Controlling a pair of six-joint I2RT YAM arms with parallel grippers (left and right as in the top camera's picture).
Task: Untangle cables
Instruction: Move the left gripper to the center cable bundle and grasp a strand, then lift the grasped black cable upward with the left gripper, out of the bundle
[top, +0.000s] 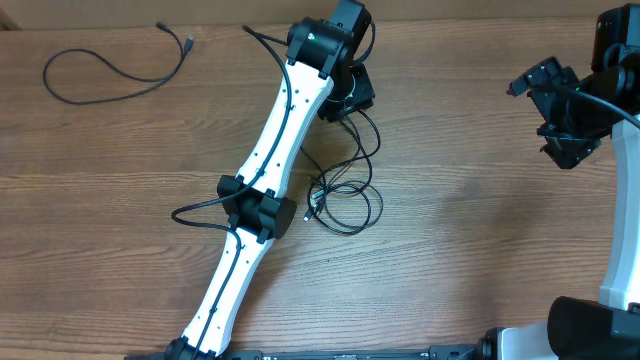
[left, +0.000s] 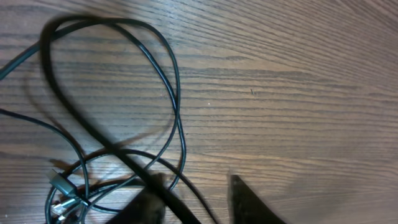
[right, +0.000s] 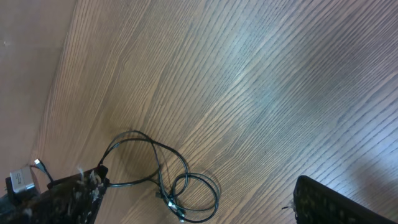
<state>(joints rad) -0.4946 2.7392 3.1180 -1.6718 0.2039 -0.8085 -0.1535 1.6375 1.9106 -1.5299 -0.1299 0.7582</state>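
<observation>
A tangle of thin black cables (top: 345, 195) lies in loops at the table's middle, with small plugs at its left side. One strand rises from it to my left gripper (top: 345, 100). In the left wrist view the loops (left: 177, 112) spread over the wood, the plugs (left: 62, 190) sit at lower left, and one raised, blurred strand runs against the left finger. My left gripper (left: 196, 202) has its fingers apart. A separate cable (top: 47, 75) lies loose at the far left. My right gripper (top: 555, 105) hangs open and empty at the right; its view shows the tangle (right: 166, 190) far below.
The left arm (top: 270, 150) stretches from the front edge to the back middle. Thicker black arm wires (top: 200, 212) stick out at its elbow and near its wrist. The right arm's white base (top: 625, 270) stands at the right edge. Wooden table (top: 480, 230).
</observation>
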